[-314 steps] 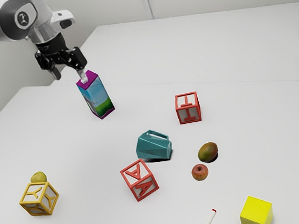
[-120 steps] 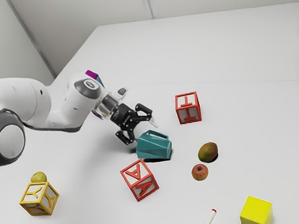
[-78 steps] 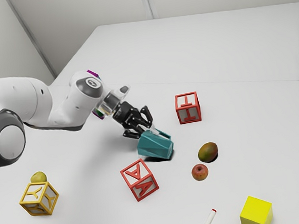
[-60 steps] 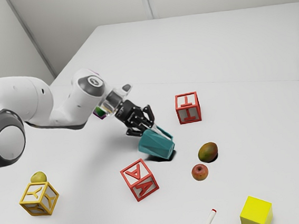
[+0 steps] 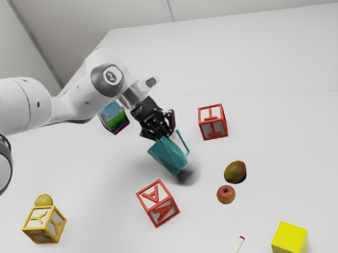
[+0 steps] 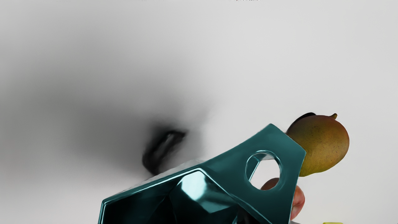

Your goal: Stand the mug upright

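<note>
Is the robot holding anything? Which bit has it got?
Yes, the gripper holds the tilted mug by its open end, near the rim. The handle sticks out free. Exactly where the fingertips press can't be told.

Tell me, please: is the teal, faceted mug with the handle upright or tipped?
Tipped: in the exterior view, the mug slants below the black gripper, its base toward that view's right; the wrist view looks into its mouth.
</note>
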You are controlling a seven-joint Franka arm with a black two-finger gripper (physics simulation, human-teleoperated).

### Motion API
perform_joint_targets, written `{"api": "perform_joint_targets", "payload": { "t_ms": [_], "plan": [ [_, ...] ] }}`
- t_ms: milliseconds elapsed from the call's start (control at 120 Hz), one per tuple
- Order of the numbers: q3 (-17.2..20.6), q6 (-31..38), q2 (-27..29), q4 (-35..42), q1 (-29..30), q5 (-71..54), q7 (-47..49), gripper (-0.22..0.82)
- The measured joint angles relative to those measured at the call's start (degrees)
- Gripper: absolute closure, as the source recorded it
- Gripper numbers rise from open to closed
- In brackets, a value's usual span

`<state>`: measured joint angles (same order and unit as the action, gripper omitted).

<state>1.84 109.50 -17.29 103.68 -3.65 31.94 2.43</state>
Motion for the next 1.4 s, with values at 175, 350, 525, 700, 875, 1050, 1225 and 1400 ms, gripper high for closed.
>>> {"api": "perform_joint_targets", "payload": {
  "t_ms": [175,350,525,700,875,1050,1225,1400],
  "plan": [
    [0.00,1.52,3.00,1.58,-0.79,-14.26,1.41,0.79],
    [0.09,6.85,6.60,6.17,-1.53,-26.66,2.36,0.79],
    [0.09,11.89,7.57,8.21,-1.86,-35.94,3.08,0.79],
    [0.09,16.42,7.80,9.91,-2.15,-41.49,3.72,0.79],
    [0.09,19.76,7.58,11.45,-2.16,-43.26,4.32,0.79],
    [0.08,21.36,6.37,11.64,-2.17,-43.74,4.99,0.79],
    [0.08,22.45,4.67,11.65,-2.17,-43.83,5.53,0.79],
    [0.08,22.98,3.84,11.65,-2.17,-43.83,5.95,0.79]
  ]
}}
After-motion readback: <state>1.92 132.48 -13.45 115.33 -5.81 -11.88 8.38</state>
